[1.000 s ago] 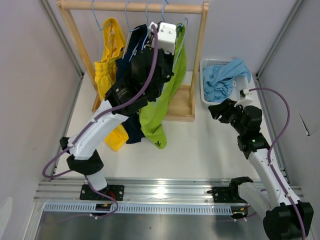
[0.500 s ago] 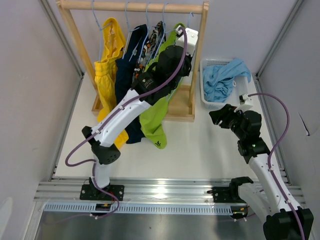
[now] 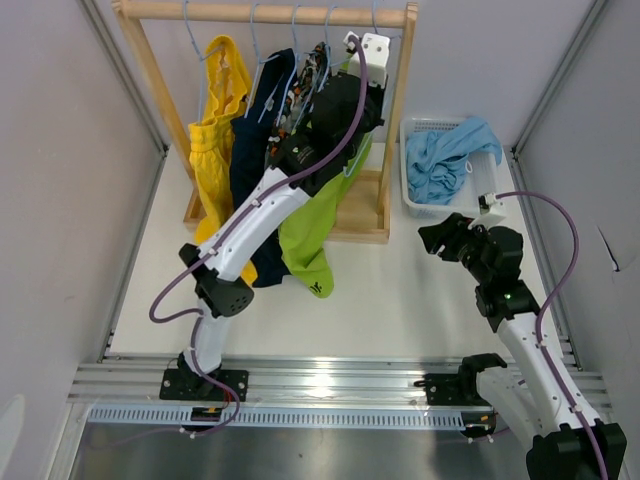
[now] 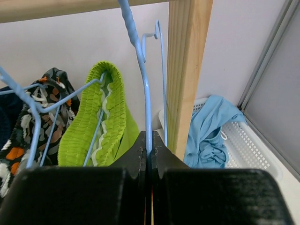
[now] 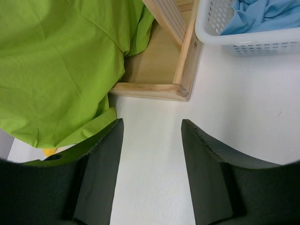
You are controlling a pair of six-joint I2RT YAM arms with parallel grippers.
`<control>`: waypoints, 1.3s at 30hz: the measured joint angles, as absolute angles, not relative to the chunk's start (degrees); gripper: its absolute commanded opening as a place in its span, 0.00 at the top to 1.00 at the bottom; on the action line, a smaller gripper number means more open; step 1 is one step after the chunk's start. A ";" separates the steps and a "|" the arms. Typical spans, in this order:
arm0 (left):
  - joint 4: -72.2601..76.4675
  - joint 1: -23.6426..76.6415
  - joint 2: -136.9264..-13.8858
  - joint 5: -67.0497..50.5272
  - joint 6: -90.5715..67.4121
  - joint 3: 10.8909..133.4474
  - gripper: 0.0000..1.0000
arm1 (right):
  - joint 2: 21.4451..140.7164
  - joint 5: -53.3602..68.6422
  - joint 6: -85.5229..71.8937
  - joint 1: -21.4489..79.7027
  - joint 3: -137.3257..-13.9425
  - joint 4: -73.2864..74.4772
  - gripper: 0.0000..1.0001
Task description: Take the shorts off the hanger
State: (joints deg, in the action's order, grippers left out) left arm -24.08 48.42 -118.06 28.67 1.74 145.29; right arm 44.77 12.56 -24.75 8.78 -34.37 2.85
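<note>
Four pairs of shorts hang on blue hangers on the wooden rack: yellow (image 3: 215, 130), navy (image 3: 250, 130), patterned (image 3: 300, 85) and lime green (image 3: 310, 230). The light blue shorts (image 3: 445, 155) lie in the white basket (image 3: 405, 170). My left gripper (image 3: 350, 72) is high at the rack's right end. In the left wrist view it (image 4: 148, 140) is shut on a blue wire hanger (image 4: 143, 79), right of the lime green shorts (image 4: 96, 122). My right gripper (image 3: 432, 240) is open and empty above the table, in front of the rack's base (image 5: 154, 89).
The rack's right post (image 4: 187, 70) stands just right of the gripped hanger, with that hanger's far shoulder beside it. The basket (image 5: 243, 37) sits right of the rack base. Grey walls close in both sides. The lime green shorts' hem (image 5: 61, 61) hangs near my right gripper (image 5: 152, 124).
My left arm has swung right along the rack, from the middle hangers to the right end by the post. The right gripper has shifted slightly.
</note>
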 measured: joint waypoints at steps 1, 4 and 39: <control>-23.59 48.23 -118.65 28.23 1.65 145.67 1.00 | 44.91 12.73 -24.75 8.78 -34.35 2.79 0.42; -21.78 47.40 -120.57 26.96 1.45 146.41 1.00 | 45.47 13.10 -24.80 8.78 -34.17 2.31 0.42; -34.68 44.62 -81.17 8.93 -11.55 123.17 0.01 | 43.92 12.78 -26.55 12.34 -33.41 3.51 0.42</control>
